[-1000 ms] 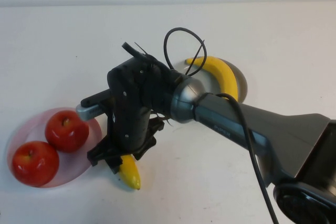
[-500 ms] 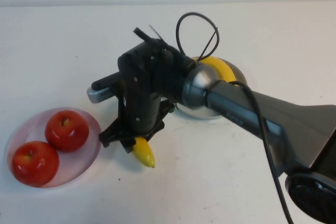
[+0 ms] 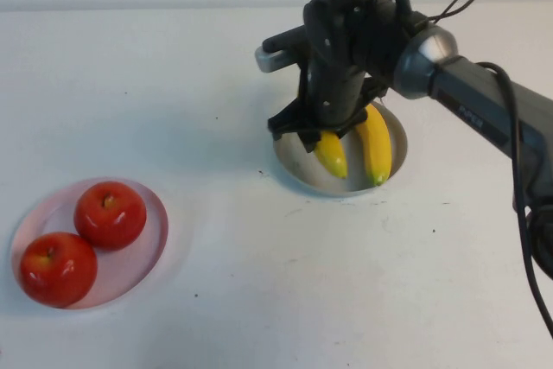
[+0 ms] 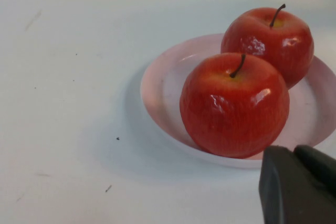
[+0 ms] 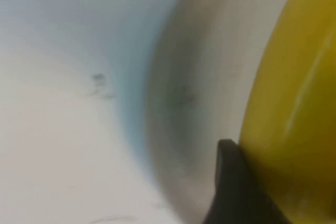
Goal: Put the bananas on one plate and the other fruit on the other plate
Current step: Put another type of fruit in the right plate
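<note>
My right gripper is shut on a yellow banana and holds it over the grey-blue plate, tip down near the plate's bottom. The second banana lies on that plate beside it. The right wrist view shows the held banana against one dark finger, with the plate close below. Two red apples sit on the pale pink plate at the near left. My left gripper shows only in the left wrist view, shut and empty, just short of the apples.
The white table runs between the two plates. The right arm and its cables reach in from the right, above the grey-blue plate. The pink plate's rim lies close in front of the left gripper.
My right gripper has carried the banana from beside the pink plate up and to the right, and now holds it over the grey-blue plate next to the other banana.
</note>
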{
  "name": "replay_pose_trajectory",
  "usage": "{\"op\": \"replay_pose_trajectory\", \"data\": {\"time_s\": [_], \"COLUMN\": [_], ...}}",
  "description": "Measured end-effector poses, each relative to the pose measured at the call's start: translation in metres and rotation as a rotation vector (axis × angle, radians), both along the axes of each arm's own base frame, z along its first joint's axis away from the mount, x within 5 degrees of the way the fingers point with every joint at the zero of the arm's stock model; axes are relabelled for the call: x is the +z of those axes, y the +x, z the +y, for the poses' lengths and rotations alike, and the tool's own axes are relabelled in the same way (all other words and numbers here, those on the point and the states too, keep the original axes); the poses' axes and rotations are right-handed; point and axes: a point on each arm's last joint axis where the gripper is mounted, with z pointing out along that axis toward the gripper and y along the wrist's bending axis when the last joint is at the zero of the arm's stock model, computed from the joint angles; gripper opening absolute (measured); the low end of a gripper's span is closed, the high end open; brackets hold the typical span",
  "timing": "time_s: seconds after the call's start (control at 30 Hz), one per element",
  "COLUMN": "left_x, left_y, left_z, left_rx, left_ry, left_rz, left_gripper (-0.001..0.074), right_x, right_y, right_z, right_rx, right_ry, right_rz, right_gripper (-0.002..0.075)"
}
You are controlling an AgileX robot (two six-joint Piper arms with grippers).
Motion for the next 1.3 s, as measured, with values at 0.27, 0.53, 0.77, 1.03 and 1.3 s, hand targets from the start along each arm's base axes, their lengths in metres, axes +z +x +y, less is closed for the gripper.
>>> {"op": "replay_pose_trajectory", "data": {"time_s": [0.27, 0.53, 0.77, 1.03, 1.3], "left_x": [0.0, 0.0, 0.0, 0.0, 0.0], "left_y": [0.0, 0.0, 0.0, 0.0, 0.0], "left_z": [0.0, 0.0, 0.0, 0.0, 0.0], "left_rx": [0.0, 0.0, 0.0, 0.0, 0.0], "left_ry": [0.0, 0.0, 0.0, 0.0, 0.0], "left_rz": [0.0, 0.0, 0.0, 0.0, 0.0], "left_gripper": [0.0004, 0.0004, 0.0004, 0.0004, 0.0004], "right_x": [-0.02, -0.024, -0.024, -0.024, -0.018], "right_y": [0.019, 0.015, 0.014, 0.015, 0.013], "right_z": [-0.022, -0.014, -0.012, -0.014, -0.014], "right_rx": [-0.021, 0.057, 0.145, 0.151, 0.151], "right_ry": [-0.04, 0.021, 0.012, 0.002, 0.012], "right_rz": [0.03, 0.085, 0.086, 0.079, 0.072], "right_gripper": [0.0314, 0.0314, 0.0314, 0.04, 0.0398]}}
